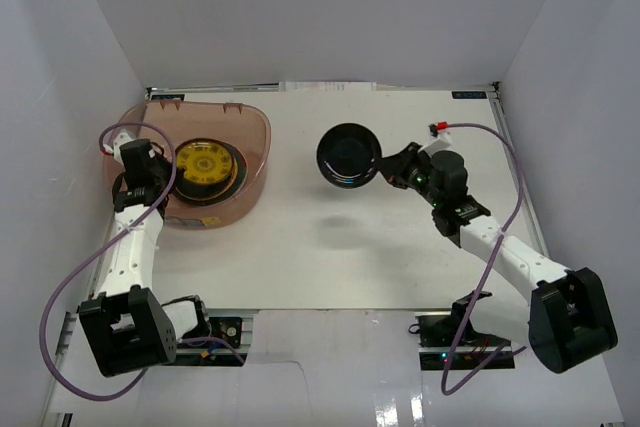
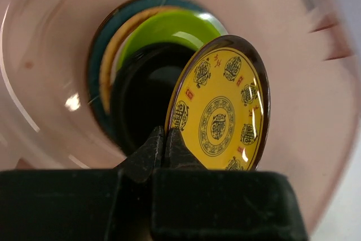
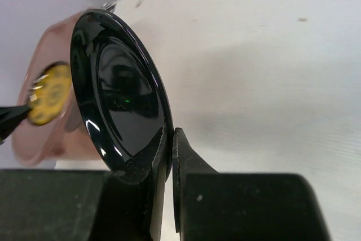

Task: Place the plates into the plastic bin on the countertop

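The left arm bends over the bin (image 1: 256,123), left gripper (image 2: 164,140) pinching the rim of a gold plate (image 2: 221,111) that is tilted on edge above the stack inside. The right arm stretches toward the bin from its right, right gripper (image 3: 171,142) clamped on the rim of a glossy black plate (image 3: 121,100) held off the countertop (image 1: 300,247). There are two held plates, one per gripper. The stack shows four: teal (image 2: 97,55), tan (image 2: 107,69), lime (image 2: 169,26) and black (image 2: 138,97).

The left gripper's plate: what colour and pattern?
Yellow plate with dark round emblems and a dark rim; best in the left wrist view.
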{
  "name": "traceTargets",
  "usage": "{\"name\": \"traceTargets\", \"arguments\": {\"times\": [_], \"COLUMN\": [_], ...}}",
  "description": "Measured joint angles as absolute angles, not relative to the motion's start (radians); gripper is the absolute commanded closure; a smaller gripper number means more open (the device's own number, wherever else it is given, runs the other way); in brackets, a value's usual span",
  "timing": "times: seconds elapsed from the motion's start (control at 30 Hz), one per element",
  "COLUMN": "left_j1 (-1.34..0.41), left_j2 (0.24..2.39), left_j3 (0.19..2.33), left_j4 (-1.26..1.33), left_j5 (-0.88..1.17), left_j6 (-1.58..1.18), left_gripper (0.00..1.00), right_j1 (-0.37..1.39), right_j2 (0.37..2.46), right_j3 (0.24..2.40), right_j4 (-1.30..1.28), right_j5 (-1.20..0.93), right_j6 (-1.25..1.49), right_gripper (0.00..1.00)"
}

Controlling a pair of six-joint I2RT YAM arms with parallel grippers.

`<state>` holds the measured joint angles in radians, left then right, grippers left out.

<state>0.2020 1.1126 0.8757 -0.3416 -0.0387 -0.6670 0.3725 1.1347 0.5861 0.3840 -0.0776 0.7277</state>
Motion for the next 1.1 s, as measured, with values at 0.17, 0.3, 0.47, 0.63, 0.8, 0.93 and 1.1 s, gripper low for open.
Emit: {"name": "traceTargets", "arguments": {"times": [0.17, 0.3, 0.47, 0.63, 0.8, 0.93, 1.1], "left_j1": [0.268, 0.302, 0.304, 0.303, 0.304, 0.301, 0.237], "left_j2": [1.184, 1.245, 1.266, 1.244, 1.098, 0.937, 0.875], "left_j3": [0.827, 0.831, 0.833, 0.878, 0.926, 0.993, 1.067], "left_j4": [-0.374, -0.361, -0.358, -0.336, -0.307, -0.244, -0.155], "left_j5": [-0.007, 0.009, 0.020, 0.093, 0.173, 0.287, 0.485], "left_j6": [-0.663, -0.660, -0.647, -0.660, -0.689, -0.712, -0.723], "left_gripper": [1.00, 0.81, 0.02, 0.02, 0.02, 0.02, 0.02], "right_j1": [0.572, 0.672, 0.769, 0.831, 0.864, 0.887, 0.928], "right_j2": [1.222, 1.342, 1.532, 1.723, 1.920, 2.094, 2.302], "right_j3": [0.754, 0.900, 1.150, 1.411, 1.650, 1.842, 2.071], "right_j4": [0.344, 0.300, 0.228, 0.164, 0.104, 0.039, -0.028], "right_j5": [-0.060, -0.052, -0.029, -0.023, 0.004, 0.025, 0.057], "right_j6": [0.661, 0.615, 0.567, 0.542, 0.537, 0.531, 0.514], "right_gripper": [0.92, 0.92, 0.92, 0.92, 0.92, 0.92, 0.92]}}
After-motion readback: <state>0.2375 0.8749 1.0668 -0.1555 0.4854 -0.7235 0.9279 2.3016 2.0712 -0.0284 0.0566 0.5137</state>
